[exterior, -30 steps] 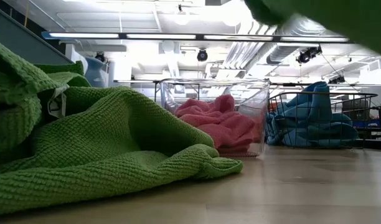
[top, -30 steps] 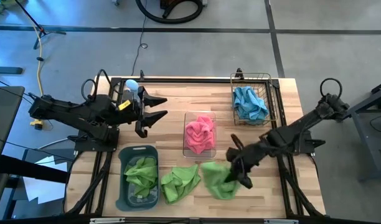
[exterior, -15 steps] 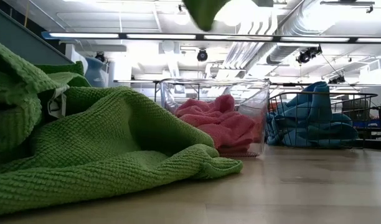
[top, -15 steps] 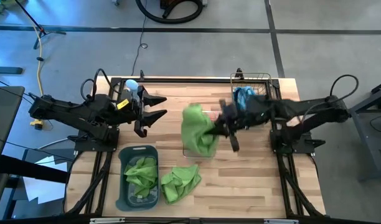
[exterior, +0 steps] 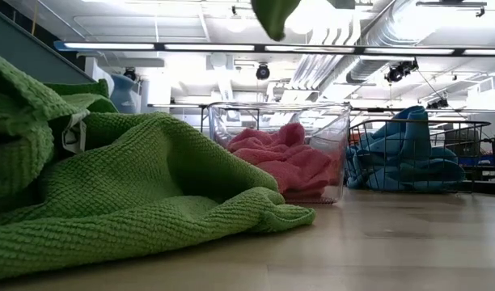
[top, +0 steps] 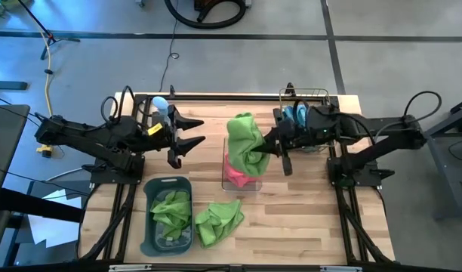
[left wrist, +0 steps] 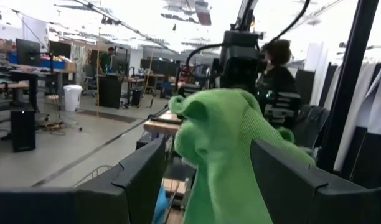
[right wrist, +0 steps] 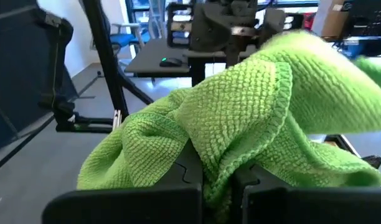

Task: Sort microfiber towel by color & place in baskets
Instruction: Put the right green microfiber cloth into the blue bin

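Lime green towel (top: 246, 143) hangs clamped in the right gripper (top: 267, 151) above the clear bin (top: 241, 183). Left gripper (top: 187, 130) waits nearby, jaws spread.

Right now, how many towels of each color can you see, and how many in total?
Lime green: 3, one held up by the right gripper over the clear bin, one in the dark grey tub, one loose on the table.
Hot pink: 1 visible pile in the clear bin.
Light blue: 1 visible pile in the wire basket.
Total: 5.
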Motion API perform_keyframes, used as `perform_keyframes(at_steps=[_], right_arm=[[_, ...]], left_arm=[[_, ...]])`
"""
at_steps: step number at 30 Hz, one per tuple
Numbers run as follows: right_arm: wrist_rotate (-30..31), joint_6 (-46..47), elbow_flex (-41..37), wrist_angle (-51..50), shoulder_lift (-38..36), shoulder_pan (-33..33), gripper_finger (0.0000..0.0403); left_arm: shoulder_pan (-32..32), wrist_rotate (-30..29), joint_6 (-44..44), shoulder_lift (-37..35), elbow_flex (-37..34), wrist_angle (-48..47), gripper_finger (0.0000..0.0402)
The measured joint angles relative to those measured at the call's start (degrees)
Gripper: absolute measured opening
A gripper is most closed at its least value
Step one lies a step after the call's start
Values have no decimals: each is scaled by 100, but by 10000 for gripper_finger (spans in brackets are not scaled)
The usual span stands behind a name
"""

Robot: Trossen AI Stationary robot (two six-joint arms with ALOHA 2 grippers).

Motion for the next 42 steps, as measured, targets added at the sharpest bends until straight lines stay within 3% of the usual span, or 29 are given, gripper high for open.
perform_keyframes(at_steps=[7, 22, 34, 42], right_arm=[[31, 122, -386, 568, -313, 0, 3], [73, 234, -400, 586, -189, 96, 5], [100, 177, -400, 1203, 9, 7, 5], [41, 72, -394, 1547, 97, -4, 5]], left_arm=[[0, -15, 243, 2, -2, -47, 225], [-1, -15, 371, -23, -2, -40, 225], [-142, -347, -859, 253, 140, -144, 225], [-142, -266, -848, 885, 731, -190, 225]])
